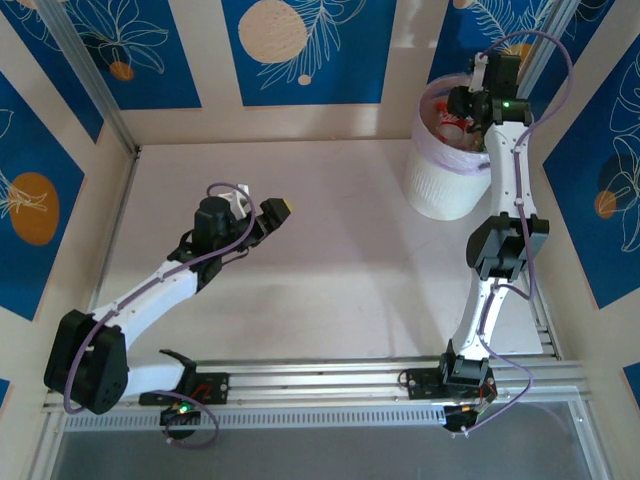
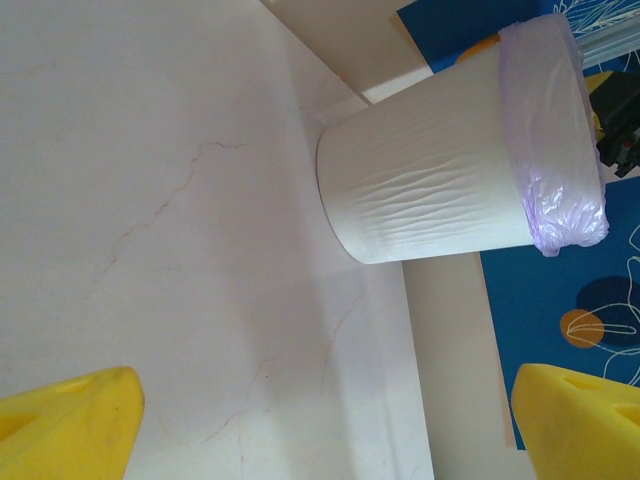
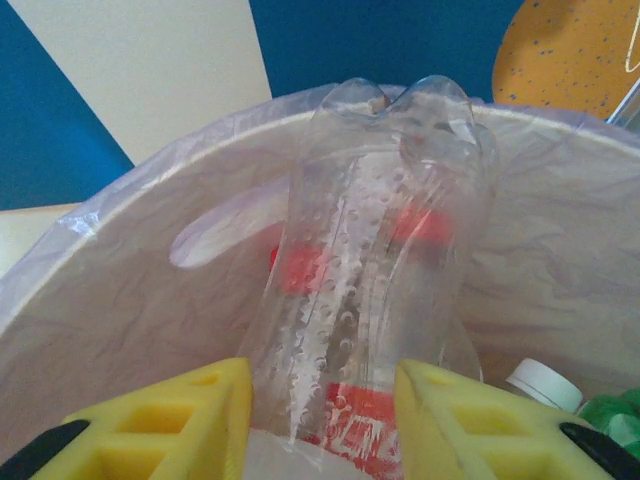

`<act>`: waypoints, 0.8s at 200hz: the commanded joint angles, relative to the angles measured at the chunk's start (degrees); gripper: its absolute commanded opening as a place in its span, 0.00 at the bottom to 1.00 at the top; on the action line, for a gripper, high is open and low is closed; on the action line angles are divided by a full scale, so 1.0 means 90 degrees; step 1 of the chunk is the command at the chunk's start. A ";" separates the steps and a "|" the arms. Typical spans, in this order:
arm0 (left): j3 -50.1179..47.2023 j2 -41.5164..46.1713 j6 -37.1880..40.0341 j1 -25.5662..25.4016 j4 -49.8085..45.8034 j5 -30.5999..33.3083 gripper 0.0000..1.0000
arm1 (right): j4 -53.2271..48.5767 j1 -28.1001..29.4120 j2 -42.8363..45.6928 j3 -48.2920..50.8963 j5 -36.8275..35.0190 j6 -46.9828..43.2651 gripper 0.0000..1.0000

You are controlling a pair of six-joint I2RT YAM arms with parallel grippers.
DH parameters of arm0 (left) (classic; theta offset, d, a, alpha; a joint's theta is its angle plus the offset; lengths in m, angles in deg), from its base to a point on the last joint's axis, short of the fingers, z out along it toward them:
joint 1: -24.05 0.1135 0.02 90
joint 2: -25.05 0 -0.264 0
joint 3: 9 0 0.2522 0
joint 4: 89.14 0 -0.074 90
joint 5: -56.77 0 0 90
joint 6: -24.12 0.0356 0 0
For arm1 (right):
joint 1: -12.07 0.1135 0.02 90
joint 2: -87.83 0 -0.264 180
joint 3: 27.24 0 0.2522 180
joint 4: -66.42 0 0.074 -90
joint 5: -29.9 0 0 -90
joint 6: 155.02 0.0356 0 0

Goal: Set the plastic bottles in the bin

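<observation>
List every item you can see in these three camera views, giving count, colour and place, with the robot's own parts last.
bin: one, white with lilac liner, far right of the table.
clear bottle: one, clear with red label, held base up over the bin.
white cap: one, white, inside the bin.
green item: one, green, inside the bin beside the cap; kind unclear.
table: one, pale cream, under both arms.
wall panels: several, blue with white leaf drawings, around the table.
left gripper: one, yellow pads, open, above mid-table.
right gripper: one, yellow pads, shut on the clear bottle.
</observation>
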 commanded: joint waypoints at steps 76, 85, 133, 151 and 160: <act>0.0036 0.0205 0.0566 0.0325 -0.0465 0.0140 0.96 | -0.0995 0.0043 0.0168 -0.0921 0.0029 -0.0126 0.56; 0.0065 0.0237 0.0649 0.0416 -0.0587 0.0144 0.96 | -0.1023 0.0056 0.0279 -0.0943 0.0003 -0.0158 0.58; 0.0477 0.0559 0.1474 0.0835 -0.1645 0.0253 1.00 | -0.0720 0.0236 0.1537 0.0248 -0.0015 -0.0048 0.68; 0.0635 0.0712 0.1886 0.0982 -0.2179 0.0395 1.00 | -0.0361 0.0454 0.2327 0.1224 0.0046 -0.0004 0.75; 0.0710 0.0784 0.2098 0.1051 -0.2463 0.0499 1.00 | -0.0155 0.0604 0.2750 0.1757 0.0046 -0.0004 0.78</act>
